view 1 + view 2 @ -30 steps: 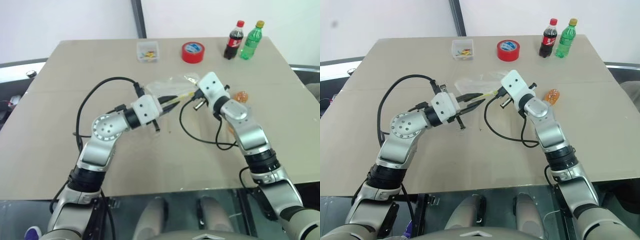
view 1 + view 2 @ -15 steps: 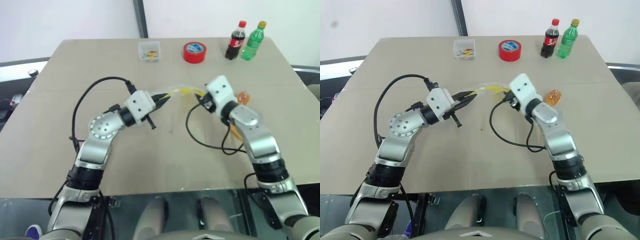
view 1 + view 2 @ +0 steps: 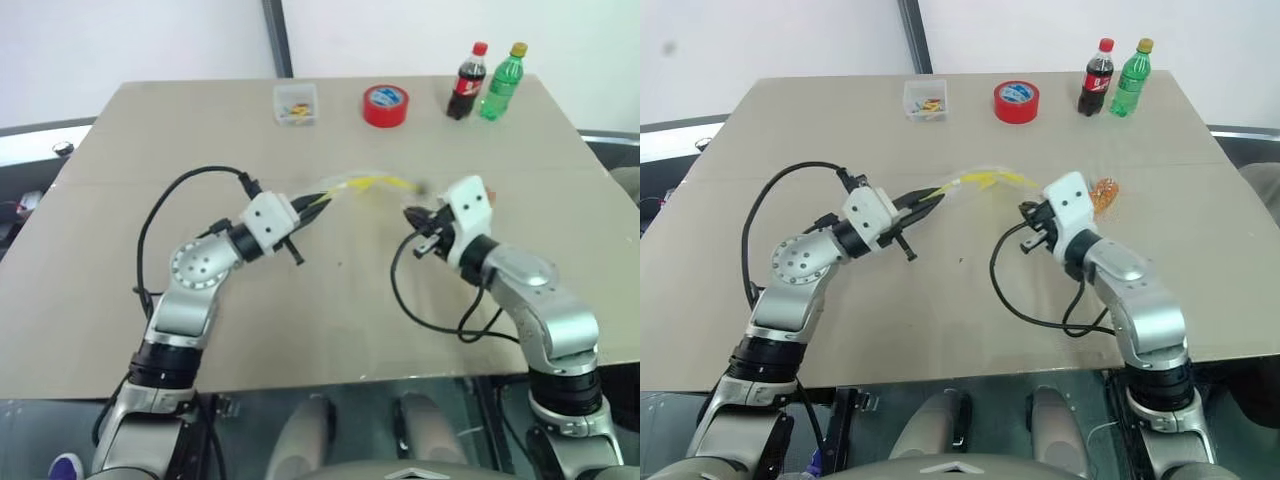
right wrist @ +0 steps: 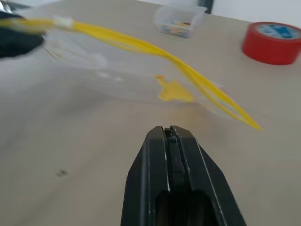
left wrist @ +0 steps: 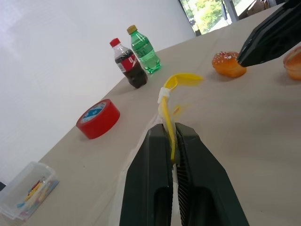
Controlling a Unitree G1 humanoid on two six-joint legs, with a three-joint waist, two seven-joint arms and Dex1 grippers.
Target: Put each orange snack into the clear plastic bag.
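Observation:
My left gripper (image 3: 318, 200) is shut on the yellow zip strip of the clear plastic bag (image 3: 375, 183), holding it just above the table's middle. The strip (image 5: 171, 89) rises from between the closed fingers and curls over. The crinkly bag (image 4: 117, 70) hangs slack from that strip. My right gripper (image 3: 1028, 212) is shut with nothing in it, a short way off the bag's free end. One orange snack (image 3: 1104, 192) lies on the table just behind the right wrist. In the left wrist view that snack (image 5: 228, 63) lies by the right gripper's tip and a second one (image 5: 294, 61) at the edge.
Along the table's far edge stand a small clear box of bits (image 3: 296, 104), a red tape roll (image 3: 385, 105), a cola bottle (image 3: 467, 83) and a green bottle (image 3: 503, 82). Black cables loop over the table beside both arms.
The right gripper has come off the bag's strip and drawn back toward me, rolling its wrist; it is shut again. The left gripper has carried the strip slightly left.

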